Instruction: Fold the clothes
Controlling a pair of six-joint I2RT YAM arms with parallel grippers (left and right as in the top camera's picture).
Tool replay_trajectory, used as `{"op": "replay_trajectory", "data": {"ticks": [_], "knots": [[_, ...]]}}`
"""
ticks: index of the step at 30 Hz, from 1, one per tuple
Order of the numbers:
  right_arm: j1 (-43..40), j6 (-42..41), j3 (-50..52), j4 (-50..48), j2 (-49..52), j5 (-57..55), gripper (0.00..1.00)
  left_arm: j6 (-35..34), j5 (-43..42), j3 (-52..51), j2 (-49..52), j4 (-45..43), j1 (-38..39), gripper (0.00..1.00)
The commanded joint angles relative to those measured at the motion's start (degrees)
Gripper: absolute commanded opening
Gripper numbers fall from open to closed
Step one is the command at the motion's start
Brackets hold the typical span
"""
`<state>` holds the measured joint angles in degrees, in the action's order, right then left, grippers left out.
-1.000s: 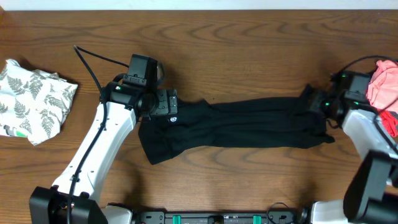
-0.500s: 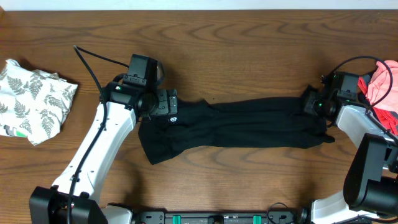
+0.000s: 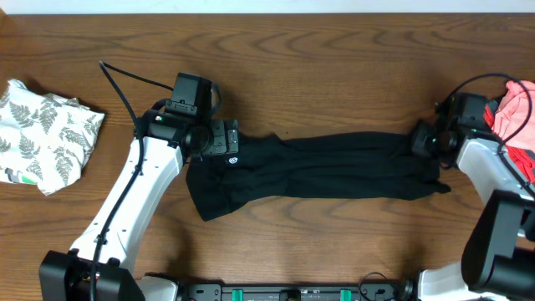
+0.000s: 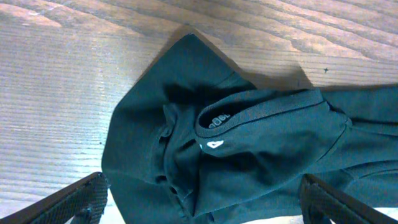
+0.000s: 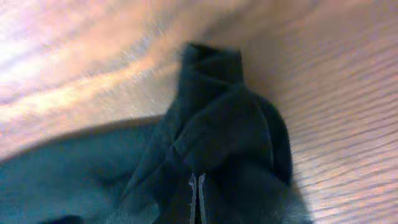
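Observation:
A long black garment (image 3: 318, 171) lies stretched left to right across the wooden table. My left gripper (image 3: 222, 139) hovers wide open over its left end, where a small white logo (image 4: 214, 145) shows on the folded fabric (image 4: 249, 143). Both left fingers (image 4: 68, 202) stand clear of the cloth at the frame's bottom corners. My right gripper (image 3: 423, 140) sits at the garment's right end. In the right wrist view its fingertips (image 5: 197, 193) are pressed together with the black fabric (image 5: 217, 137) bunched around them.
A white fern-print cloth (image 3: 46, 134) lies crumpled at the left edge of the table. A pink garment (image 3: 514, 113) with red trim is piled at the right edge, just behind my right arm. A black cable (image 3: 125, 79) trails from the left wrist.
My right gripper has closed on the right end of the black garment and shifted slightly. The left arm has not moved.

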<state>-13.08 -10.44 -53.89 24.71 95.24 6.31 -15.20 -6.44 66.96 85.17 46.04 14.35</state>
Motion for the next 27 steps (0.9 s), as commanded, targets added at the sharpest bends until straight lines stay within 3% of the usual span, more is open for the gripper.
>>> {"op": "replay_trajectory", "data": {"ticks": [1, 10, 16, 23, 27], "knots": [[0.28, -1.75, -2.01, 3.37, -2.56, -2.47, 0.01, 0.09, 0.48, 0.98, -0.17, 0.00, -0.28, 0.98], [0.31, -5.22, -2.03, 17.66, -2.99, -4.00, 0.01, 0.09, 0.48, 0.98, -0.17, -0.07, -0.28, 0.98], [0.28, -8.33, -1.27, 21.55, -2.99, -10.64, 0.02, 0.09, 0.48, 0.98, -0.17, -0.04, -0.28, 0.98], [-0.02, -9.42, 0.70, 17.86, -2.97, -13.99, 0.39, 0.09, 0.46, 0.98, -0.17, -0.02, -0.28, 0.98], [-0.17, -7.50, 0.31, 17.55, -2.99, -10.95, 0.47, 0.09, 0.46, 0.98, -0.17, 0.04, -0.28, 0.98]]}}
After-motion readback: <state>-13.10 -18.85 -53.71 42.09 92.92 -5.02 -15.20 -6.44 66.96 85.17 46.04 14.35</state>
